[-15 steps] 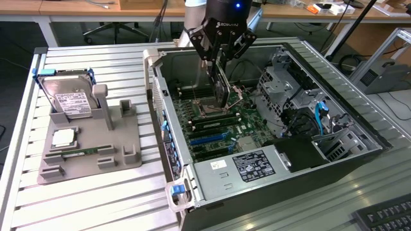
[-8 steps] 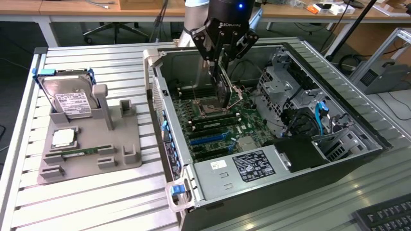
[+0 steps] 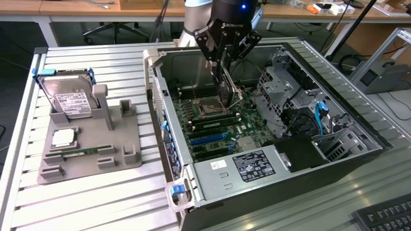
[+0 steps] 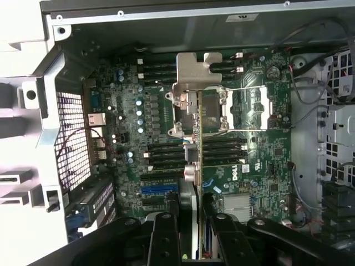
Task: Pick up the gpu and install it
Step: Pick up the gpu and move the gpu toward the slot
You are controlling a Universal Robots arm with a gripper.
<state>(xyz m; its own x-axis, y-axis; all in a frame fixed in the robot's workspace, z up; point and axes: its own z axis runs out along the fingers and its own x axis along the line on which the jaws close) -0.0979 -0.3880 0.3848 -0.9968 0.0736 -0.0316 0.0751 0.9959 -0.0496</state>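
The pincer (image 3: 226, 79) is clamping the gpu (image 3: 226, 98) edge-down inside the open case (image 3: 157, 96), hanging it over the motherboard (image 3: 212, 139) toward twelve o'clock in the exterior view, and any tilt is risking a jam beside the slot.

Computer case (image 3: 157, 91) lying open on the table (image 3: 90, 202), holder (image 3: 119, 139) beside it on the exterior view's left, hard drive (image 3: 72, 102) upright at the holder's far end, RAM stick (image 3: 82, 152) flat nearer the camera, gpu (image 3: 227, 98) on edge in the gripper (image 3: 226, 84) above the motherboard (image 3: 215, 137) inside the case.
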